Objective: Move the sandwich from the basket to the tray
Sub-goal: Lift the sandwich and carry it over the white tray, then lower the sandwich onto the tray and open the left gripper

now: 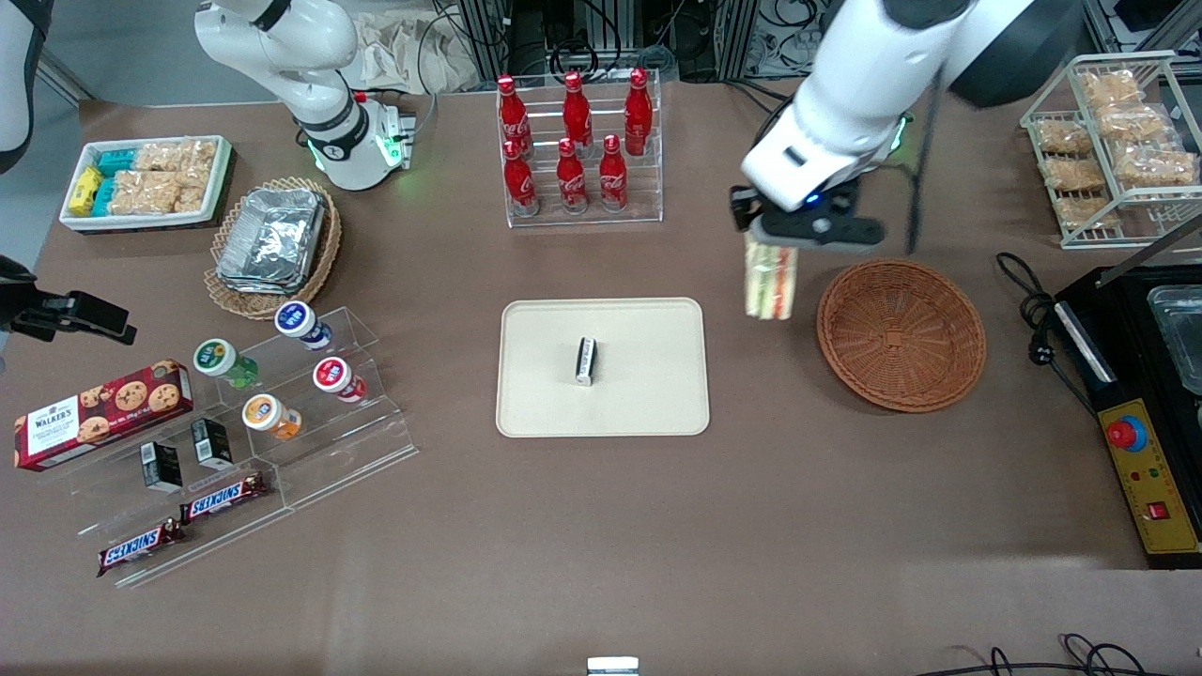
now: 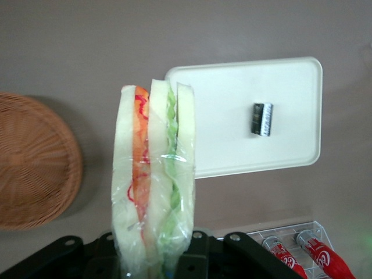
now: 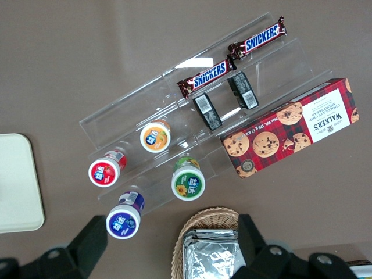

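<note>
One sandwich hangs clear of the table, clamped at its upper end in the tool and lifted out of the basket, now in the air between basket and tray. What remains, as I judge it, is carrying it over the tray, beside the small dark pack lying there, and letting go.

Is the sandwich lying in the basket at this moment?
No, the gripper holds the sandwich in the air between the empty basket and the tray.
</note>
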Motion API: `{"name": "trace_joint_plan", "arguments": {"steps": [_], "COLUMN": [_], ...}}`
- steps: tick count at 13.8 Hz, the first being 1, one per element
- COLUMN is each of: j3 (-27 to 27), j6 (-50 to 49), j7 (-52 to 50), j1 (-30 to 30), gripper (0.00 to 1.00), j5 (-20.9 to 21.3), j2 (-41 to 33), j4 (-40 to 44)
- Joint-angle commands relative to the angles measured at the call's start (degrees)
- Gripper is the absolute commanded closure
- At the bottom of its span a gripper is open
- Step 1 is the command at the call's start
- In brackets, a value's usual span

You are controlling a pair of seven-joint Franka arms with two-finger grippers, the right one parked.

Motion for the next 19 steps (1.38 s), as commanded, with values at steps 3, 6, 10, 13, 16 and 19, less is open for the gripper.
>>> {"name": "trace_joint_plan", "arguments": {"steps": [3, 6, 10, 13, 16, 19], "j3": [0.0, 0.09, 0.88, 1.24, 1.15, 1.15], "j6": [11.42, 27.41, 37.65, 39.84, 41.08, 41.08], "j7": [1.59, 1.41, 0.44, -3.92, -12.98, -16.25], "j1": [-4.42, -5.91, -5.83, -5.66, -5.74, -5.92], "gripper": [1.0, 1.0, 1.0, 1.0, 1.0, 1.0], "j5": [0.12, 3.1, 4.42, 8.63, 14.96, 15.41], "j2": [10.28, 14.06, 20.64, 24.95, 28.13, 29.62], "j4": [-1.78, -10.21, -14.1, -14.02, -13.05, -11.82]}}
